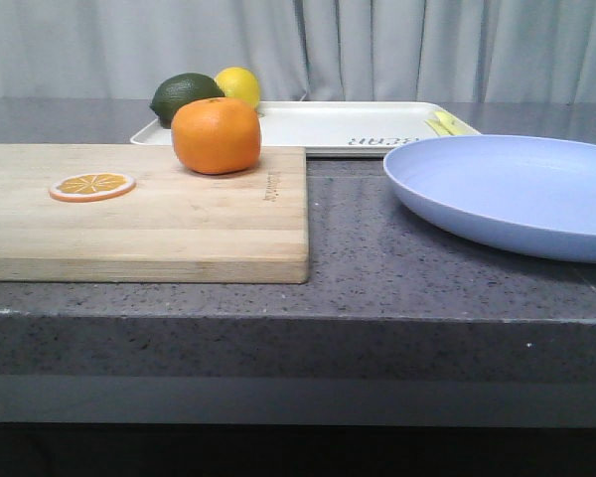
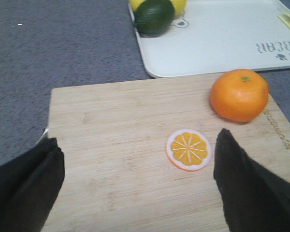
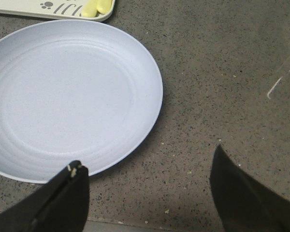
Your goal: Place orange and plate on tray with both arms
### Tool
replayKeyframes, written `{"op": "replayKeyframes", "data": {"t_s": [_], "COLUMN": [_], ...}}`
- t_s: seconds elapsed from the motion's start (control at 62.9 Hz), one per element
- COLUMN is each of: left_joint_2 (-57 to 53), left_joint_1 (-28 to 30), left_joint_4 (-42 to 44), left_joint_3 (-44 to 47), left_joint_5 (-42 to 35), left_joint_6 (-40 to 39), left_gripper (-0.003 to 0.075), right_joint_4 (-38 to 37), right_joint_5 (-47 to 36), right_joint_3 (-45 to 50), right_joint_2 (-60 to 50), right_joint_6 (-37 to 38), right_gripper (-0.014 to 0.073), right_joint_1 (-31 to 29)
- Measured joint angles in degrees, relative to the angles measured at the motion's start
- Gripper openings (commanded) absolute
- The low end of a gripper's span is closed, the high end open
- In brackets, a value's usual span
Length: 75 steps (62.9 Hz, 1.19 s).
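The orange [image 1: 216,135] sits at the far right corner of the wooden cutting board [image 1: 179,229]; it also shows in the left wrist view [image 2: 239,94]. My left gripper [image 2: 137,162] is open and empty above the board, short of the orange. The lavender-blue plate [image 1: 517,191] lies on the counter at the right; it also shows in the right wrist view [image 3: 72,99]. My right gripper [image 3: 147,169] is open and empty over the counter beside the plate's near edge. The white tray [image 1: 348,127] lies behind both; it also shows in the left wrist view [image 2: 217,38]. Neither gripper shows in the front view.
An orange slice [image 1: 92,186] lies on the board, beside one left finger in the left wrist view [image 2: 188,149]. A dark green fruit [image 1: 184,97] and a yellow lemon [image 1: 238,85] sit at the tray's left end. Yellow-green pieces [image 1: 447,123] lie at its right end.
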Motion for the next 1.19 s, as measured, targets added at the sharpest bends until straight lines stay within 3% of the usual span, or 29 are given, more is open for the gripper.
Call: {"op": "replayKeyframes", "data": {"t_s": [0.238,0.429,0.636,0.874,1.192], "left_joint_2": [12.21,22.22,32.41,43.67,53.25], "left_joint_1": [-10.61,-15.31,-17.02,-17.15,-17.15], "left_joint_4": [5.96,7.57,8.06,8.06,7.92], "left_joint_3": [-7.44,-14.9,-23.28,-34.51,-41.58], "left_joint_5": [-0.51,-0.89,0.11,8.52,13.27], "left_joint_6": [0.0,0.1,0.1,0.1,0.1], "left_gripper": [0.0621,0.0621,0.0629,0.0646,0.0642], "right_joint_4": [0.0,0.0,0.0,0.0,0.0], "right_joint_5": [0.29,1.36,2.06,2.18,2.18], "right_joint_3": [0.0,0.0,0.0,0.0,0.0], "right_joint_2": [0.0,0.0,0.0,0.0,0.0], "right_joint_6": [0.0,0.0,0.0,0.0,0.0], "right_gripper": [0.054,0.054,0.054,0.054,0.054], "right_joint_1": [0.0,0.0,0.0,0.0,0.0]}}
